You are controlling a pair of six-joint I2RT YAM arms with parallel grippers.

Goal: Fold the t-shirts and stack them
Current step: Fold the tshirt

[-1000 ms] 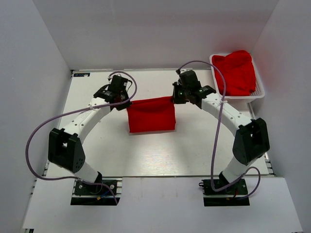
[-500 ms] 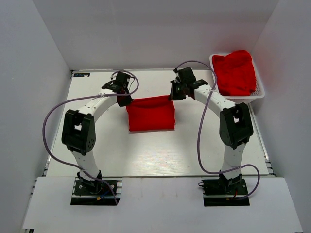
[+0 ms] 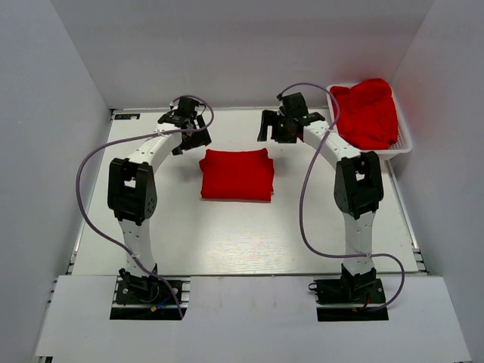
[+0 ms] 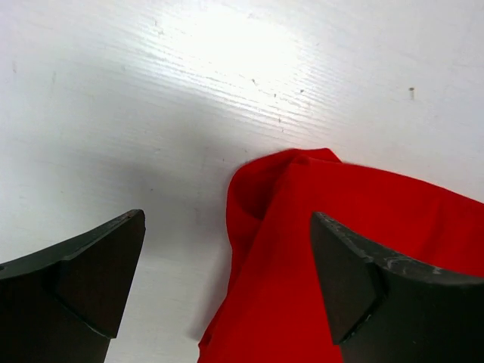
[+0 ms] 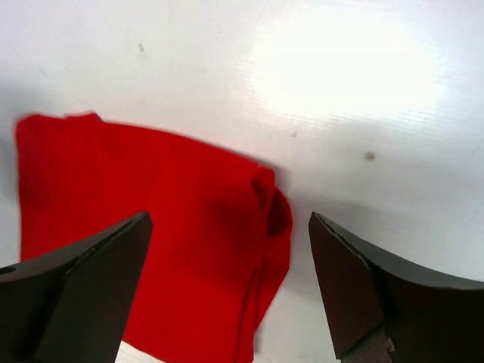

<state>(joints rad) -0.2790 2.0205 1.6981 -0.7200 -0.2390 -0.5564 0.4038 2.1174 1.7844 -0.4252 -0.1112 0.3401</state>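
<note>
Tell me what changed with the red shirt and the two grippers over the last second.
Both the left gripper and right gripper opened and let go of the folded t-shirt at its far corners, then drew back toward the far edge of the table. The shirt, stretched between them before, now lies slack and flat. The white basket and the red t-shirts heaped in it stayed put.

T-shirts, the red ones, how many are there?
2 at least: one folded t-shirt lies flat in the middle of the table, and a red heap fills the white basket at the far right. More may be hidden in that heap.
</note>
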